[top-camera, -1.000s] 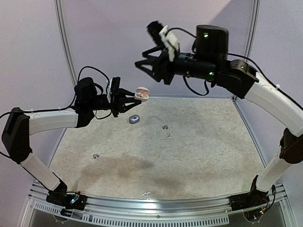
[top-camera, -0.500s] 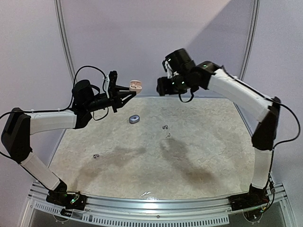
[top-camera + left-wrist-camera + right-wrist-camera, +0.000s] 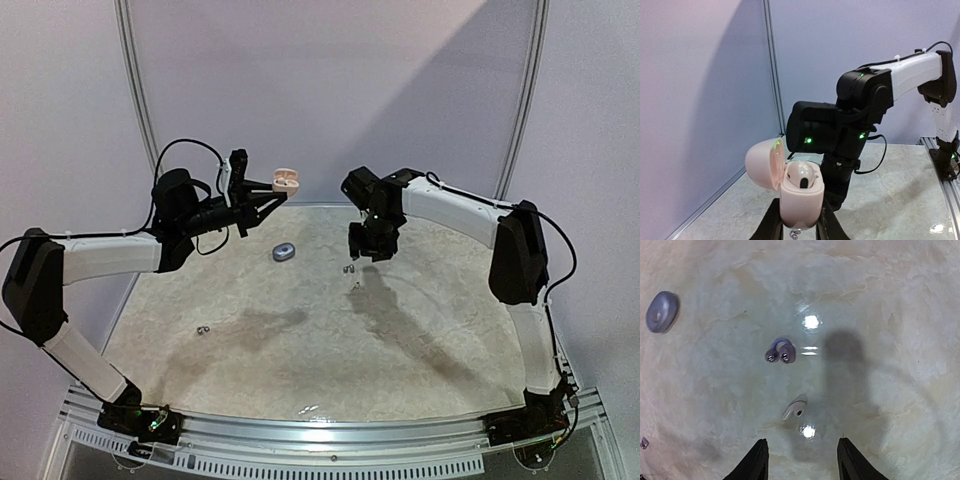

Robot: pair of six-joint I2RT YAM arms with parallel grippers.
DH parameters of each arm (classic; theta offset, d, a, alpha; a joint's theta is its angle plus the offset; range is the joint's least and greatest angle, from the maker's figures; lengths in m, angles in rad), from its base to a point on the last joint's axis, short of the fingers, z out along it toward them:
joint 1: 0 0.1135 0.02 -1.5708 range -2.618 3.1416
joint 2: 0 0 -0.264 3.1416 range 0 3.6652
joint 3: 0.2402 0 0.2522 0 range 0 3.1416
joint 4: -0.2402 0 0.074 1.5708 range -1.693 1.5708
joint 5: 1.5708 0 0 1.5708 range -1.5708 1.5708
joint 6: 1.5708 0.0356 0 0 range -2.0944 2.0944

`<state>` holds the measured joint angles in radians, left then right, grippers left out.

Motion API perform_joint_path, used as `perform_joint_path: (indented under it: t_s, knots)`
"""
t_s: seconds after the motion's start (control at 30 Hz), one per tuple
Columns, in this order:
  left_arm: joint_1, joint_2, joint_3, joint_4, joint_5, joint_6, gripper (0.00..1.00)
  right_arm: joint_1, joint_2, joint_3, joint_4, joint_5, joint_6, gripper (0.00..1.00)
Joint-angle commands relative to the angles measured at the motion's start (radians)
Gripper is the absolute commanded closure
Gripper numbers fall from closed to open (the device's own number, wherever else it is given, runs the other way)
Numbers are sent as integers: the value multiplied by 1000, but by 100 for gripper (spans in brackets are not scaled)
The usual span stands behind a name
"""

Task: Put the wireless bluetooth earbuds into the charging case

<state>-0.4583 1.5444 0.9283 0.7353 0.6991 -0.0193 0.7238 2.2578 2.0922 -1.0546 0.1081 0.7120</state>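
My left gripper (image 3: 272, 190) is shut on an open pink charging case (image 3: 287, 181), held upright above the table's back left. In the left wrist view the case (image 3: 800, 197) has its lid (image 3: 764, 164) hinged back, with one whitish earbud (image 3: 803, 175) seated inside. My right gripper (image 3: 362, 250) points down, open and empty (image 3: 802, 460), just above a whitish earbud (image 3: 794, 409) lying on the table. A dark grey earbud piece (image 3: 780, 352) with shiny ends lies just beyond it. Both also show in the top view, the dark one (image 3: 349, 268) and the whitish one (image 3: 355, 286).
A closed grey case (image 3: 284, 252) lies on the table left of the right gripper, also in the right wrist view (image 3: 661, 311). Another small dark earbud piece (image 3: 203, 330) lies at the left. Purple walls with metal rails stand behind and beside the marbled table (image 3: 450, 330).
The right arm has swung down from high above the back wall to hover just over the earbuds on the table. The left gripper has shifted the pink case slightly, then held still.
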Motion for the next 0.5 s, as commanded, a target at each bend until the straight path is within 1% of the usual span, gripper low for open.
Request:
perform_joint_path:
  t_s: [0.0, 0.2, 0.47]
  knots:
    - [9, -27, -15, -11, 6, 7, 100, -15, 94, 30, -12, -28, 140, 52]
    - [9, -28, -20, -13, 13, 5, 100, -13, 167, 73, -21, 9, 162, 52]
    - [9, -22, -23, 2, 9, 2, 100, -11, 186, 104, -64, -4, 175, 54]
